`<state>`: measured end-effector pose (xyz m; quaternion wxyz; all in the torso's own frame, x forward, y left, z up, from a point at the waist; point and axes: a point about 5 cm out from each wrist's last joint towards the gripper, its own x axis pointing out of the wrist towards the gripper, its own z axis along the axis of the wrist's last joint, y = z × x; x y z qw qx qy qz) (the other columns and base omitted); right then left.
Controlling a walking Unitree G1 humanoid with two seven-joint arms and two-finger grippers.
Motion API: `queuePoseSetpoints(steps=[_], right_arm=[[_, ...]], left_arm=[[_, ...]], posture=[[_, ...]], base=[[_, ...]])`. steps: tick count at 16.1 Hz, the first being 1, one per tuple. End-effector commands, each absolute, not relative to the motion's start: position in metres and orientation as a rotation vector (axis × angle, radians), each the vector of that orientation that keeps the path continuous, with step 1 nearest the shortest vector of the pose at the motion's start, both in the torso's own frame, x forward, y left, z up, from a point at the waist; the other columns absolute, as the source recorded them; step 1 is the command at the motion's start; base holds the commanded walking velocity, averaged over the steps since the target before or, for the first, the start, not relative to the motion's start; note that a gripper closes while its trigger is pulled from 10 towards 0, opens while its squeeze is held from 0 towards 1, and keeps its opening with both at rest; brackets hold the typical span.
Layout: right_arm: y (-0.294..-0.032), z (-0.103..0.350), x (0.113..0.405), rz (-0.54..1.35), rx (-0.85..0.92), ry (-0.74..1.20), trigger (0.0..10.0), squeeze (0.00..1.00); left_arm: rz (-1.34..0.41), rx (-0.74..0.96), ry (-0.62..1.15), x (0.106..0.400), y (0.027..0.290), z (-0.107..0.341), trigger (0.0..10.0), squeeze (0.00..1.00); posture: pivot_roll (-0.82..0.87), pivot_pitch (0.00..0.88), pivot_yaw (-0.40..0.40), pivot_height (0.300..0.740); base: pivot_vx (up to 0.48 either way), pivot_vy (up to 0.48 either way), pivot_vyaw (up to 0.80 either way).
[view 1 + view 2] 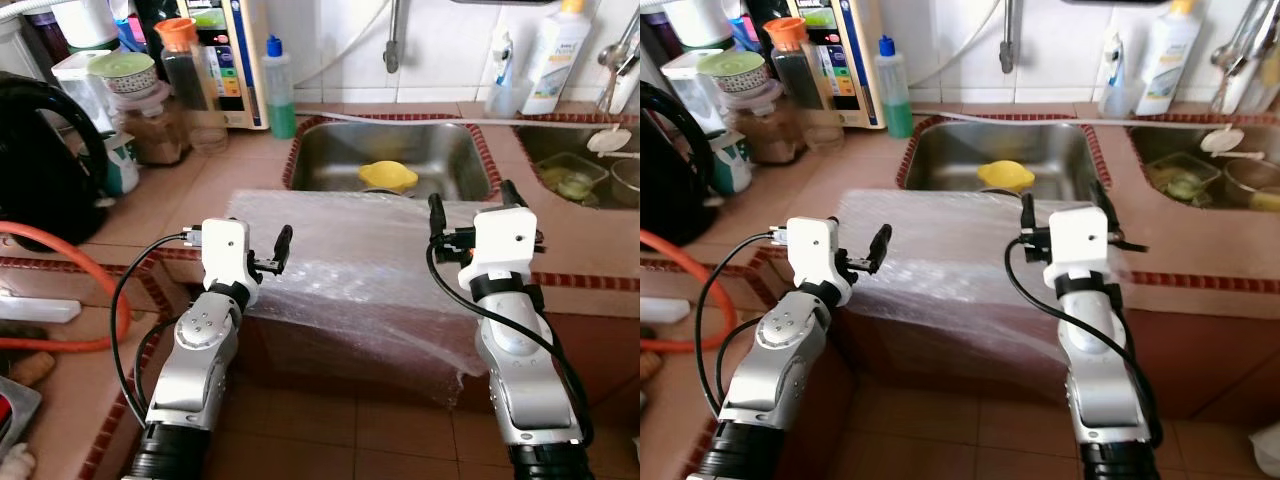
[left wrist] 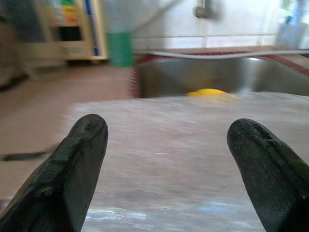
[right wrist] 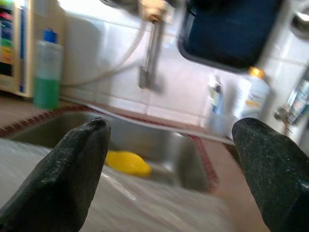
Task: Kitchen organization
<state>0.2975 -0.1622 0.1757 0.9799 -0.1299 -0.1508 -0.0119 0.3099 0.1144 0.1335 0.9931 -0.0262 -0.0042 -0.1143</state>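
Where the tiled counter (image 1: 250,170) meets the steel sink (image 1: 330,160), a large sheet of clear plastic wrap (image 1: 360,280) lies draped over the edge, shiny and crinkled. Left gripper (image 1: 272,258) and right gripper (image 1: 470,208) flank it, fingers spread wide, empty.

Plastic sheet draped over counter edge (image 1: 590,265), in front of sink (image 1: 330,160); lemon-shaped object (image 1: 388,176) in sink; bottles (image 1: 540,55) behind, jars (image 1: 150,110) at left.

Tiled counter (image 1: 250,170) — sheet of clear plastic wrap, green-liquid bottle (image 1: 278,85), jars (image 1: 150,125) on it.
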Motion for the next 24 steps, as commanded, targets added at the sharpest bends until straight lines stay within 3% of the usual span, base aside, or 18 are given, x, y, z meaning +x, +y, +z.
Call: queuePoseSetpoints(steps=[1, 7, 24], right_arm=[[-0.167, 0.175, 0.298, -0.039, -0.258, -0.290, 10.0, 0.00], [-0.166, 0.174, 0.298, -0.029, -0.257, -0.287, 10.0, 0.00], [-0.168, 0.167, 0.296, -0.033, -0.272, -0.266, 10.0, 0.00]], left_arm=[[-0.264, -0.050, -0.010, 0.310, 0.107, 0.136, 10.0, 0.00], [-0.278, -0.046, -0.002, 0.309, 0.105, 0.134, 10.0, 0.00], [-0.333, -0.056, 0.036, 0.304, 0.102, 0.123, 10.0, 0.00]], posture=[[-0.05, 0.000, 0.077, 0.740], [-0.06, 0.000, 0.075, 0.740], [-0.06, 0.000, 0.084, 0.740]], base=[[0.000, -0.480, -0.80], [0.000, -0.480, -0.64], [0.000, -0.480, 0.00]])
